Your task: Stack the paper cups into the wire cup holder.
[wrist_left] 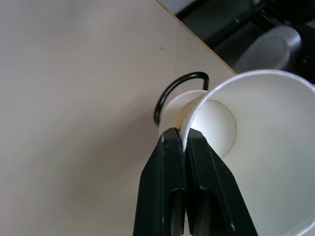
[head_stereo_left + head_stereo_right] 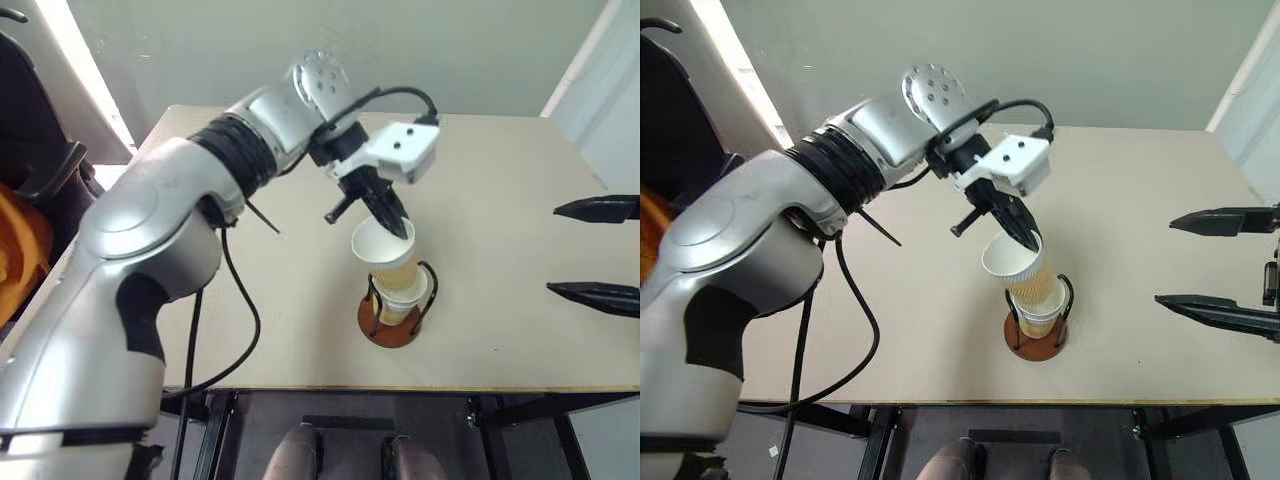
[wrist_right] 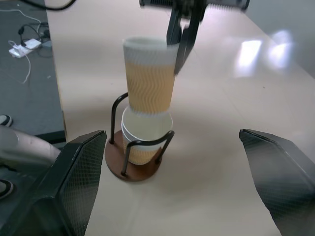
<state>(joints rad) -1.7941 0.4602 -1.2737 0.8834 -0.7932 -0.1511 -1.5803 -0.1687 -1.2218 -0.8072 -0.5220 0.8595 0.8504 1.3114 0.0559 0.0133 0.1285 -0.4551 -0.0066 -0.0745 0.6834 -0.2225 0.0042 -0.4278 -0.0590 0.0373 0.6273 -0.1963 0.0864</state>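
While the right fingers stand spread, the left fingers pinch the top cup's rim above the wire cup holder.

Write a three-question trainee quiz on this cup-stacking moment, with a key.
1. True or false: the left pincer is shut on the rim of the top paper cup.
2. Where is that cup's bottom? A) on the table B) entering the cups in the wire cup holder C) inside the right pincer
3. Fill in: the right pincer stands ____ and holds nothing.

Key: 1 true; 2 B; 3 open.
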